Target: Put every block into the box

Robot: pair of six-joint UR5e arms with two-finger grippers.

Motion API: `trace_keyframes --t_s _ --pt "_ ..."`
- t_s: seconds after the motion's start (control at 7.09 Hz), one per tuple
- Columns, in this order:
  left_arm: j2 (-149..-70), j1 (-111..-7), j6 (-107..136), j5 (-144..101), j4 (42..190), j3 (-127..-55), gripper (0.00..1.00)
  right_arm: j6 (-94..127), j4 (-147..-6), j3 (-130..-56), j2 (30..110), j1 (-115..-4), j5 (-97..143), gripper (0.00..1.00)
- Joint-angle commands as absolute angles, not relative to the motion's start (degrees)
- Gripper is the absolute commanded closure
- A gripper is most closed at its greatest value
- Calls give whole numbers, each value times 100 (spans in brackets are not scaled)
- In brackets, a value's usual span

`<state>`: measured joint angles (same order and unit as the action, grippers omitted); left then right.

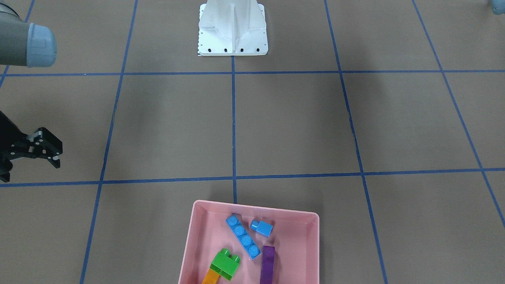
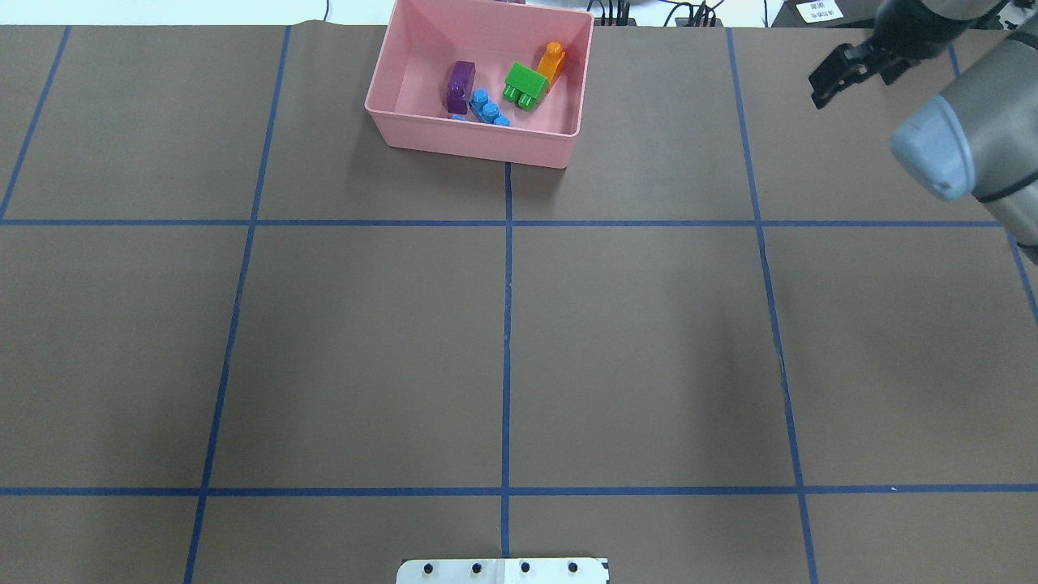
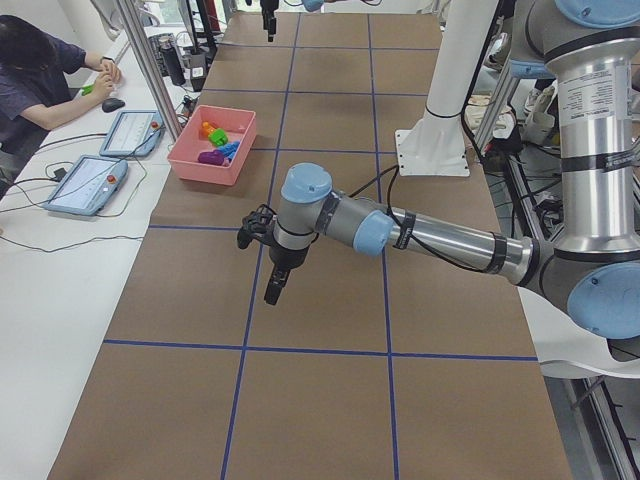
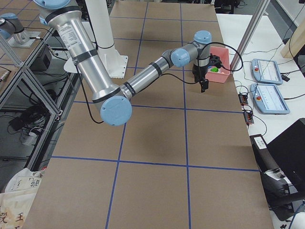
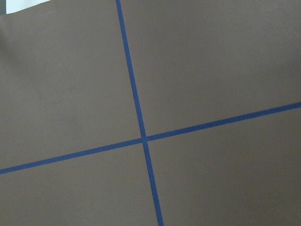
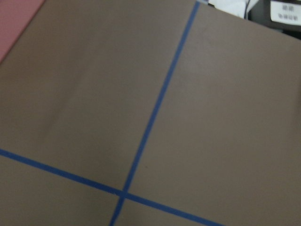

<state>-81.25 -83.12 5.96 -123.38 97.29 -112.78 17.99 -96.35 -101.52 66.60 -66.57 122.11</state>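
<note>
five blocks are counted inside the box (image 1: pixel 252 208), which is placed at the middle of the tabletop's (image 1: pixel 355 118) far edge. the long blue block (image 1: pixel 243 241) is lying diagonally, the short blue block (image 1: pixel 262 227) just beside it, the purple block (image 1: pixel 268 264) near them, and the green block (image 1: pixel 225 264) is touching the orange block (image 1: pixel 210 277). the task is judged as done.

the right gripper (image 1: pixel 57 154) is held above the tabletop toward the far right corner, well apart from the box; its fingers are seen fully spread with nothing between them. the left gripper (image 3: pixel 274 288) is shown only from the side, over the left part of the tabletop, and the state of its fingers cannot be told.

the blocks are judged light, stiff and glossy, so slippery; if one must be taken, the flat long sides should be pinched, not the studs. the box is judged light and easily pushed. the far edge is close behind it, so more room is judged toward the robot's side.
</note>
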Motion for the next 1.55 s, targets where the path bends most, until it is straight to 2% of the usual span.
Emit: trace_keyframes --t_s 0.0,0.14,0.42,0.85,1.41 --pt "-7964 -8323 492 -12357 9492 -11085 0 1645 -9511 -10634 8036 -7247 12234 0" --pt "-7972 -8332 309 -12549 9492 -10839 0 974 -9257 -10574 8521 -7695 12574 0" --pt "-8042 -8524 114 -13645 9518 -10303 0 545 -9229 -10110 8910 -8417 14064 0" --pt "-8051 -8639 114 -13570 9510 -10292 0 -189 -9211 -10055 9631 -8972 14265 0" --pt "-8060 -8684 140 -13344 9510 -10283 0 -668 -9211 -10002 9782 -9202 13617 0"
